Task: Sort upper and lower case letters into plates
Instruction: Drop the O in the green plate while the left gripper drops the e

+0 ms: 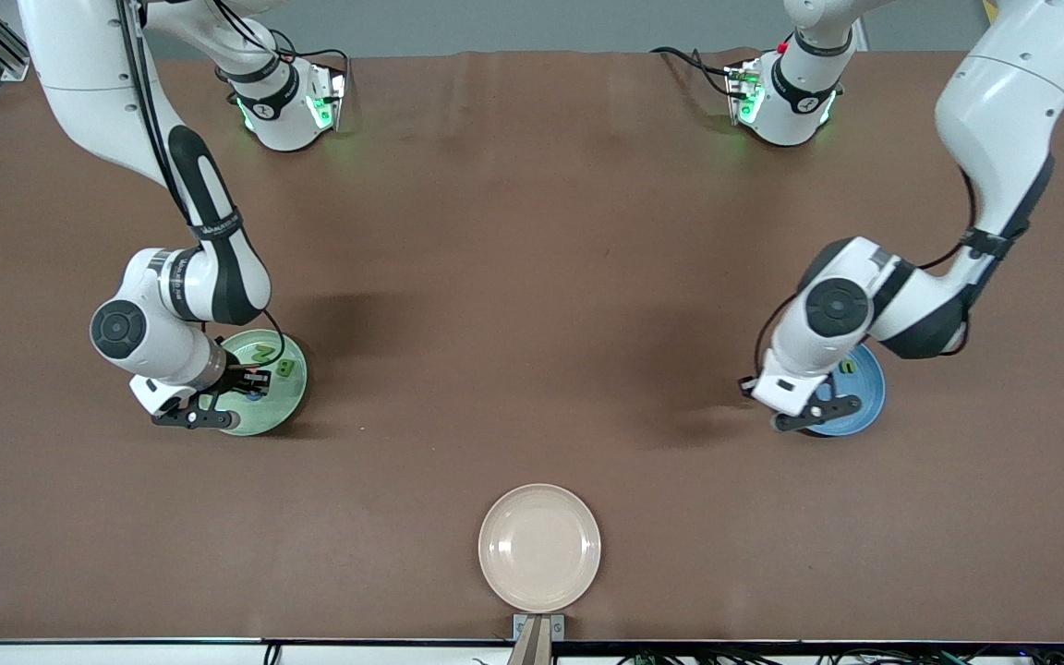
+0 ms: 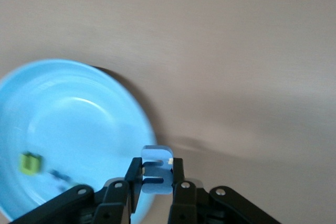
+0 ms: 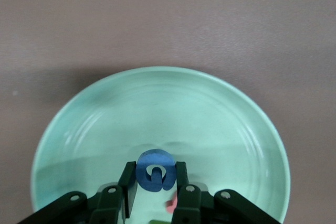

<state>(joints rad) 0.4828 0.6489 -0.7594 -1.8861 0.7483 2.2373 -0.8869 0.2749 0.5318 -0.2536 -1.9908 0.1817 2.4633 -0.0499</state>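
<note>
Placing step: the right gripper (image 3: 156,182) pinches a dark blue letter (image 3: 155,176) over the green plate (image 3: 226,124); the left gripper (image 2: 156,179) pinches a pale blue letter (image 2: 157,169), seemingly at the blue plate (image 2: 63,124) rim; next, release both.

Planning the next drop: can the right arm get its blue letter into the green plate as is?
Likely yes: the right gripper, shut on the blue letter, hangs over the green plate, with nothing between.
</note>
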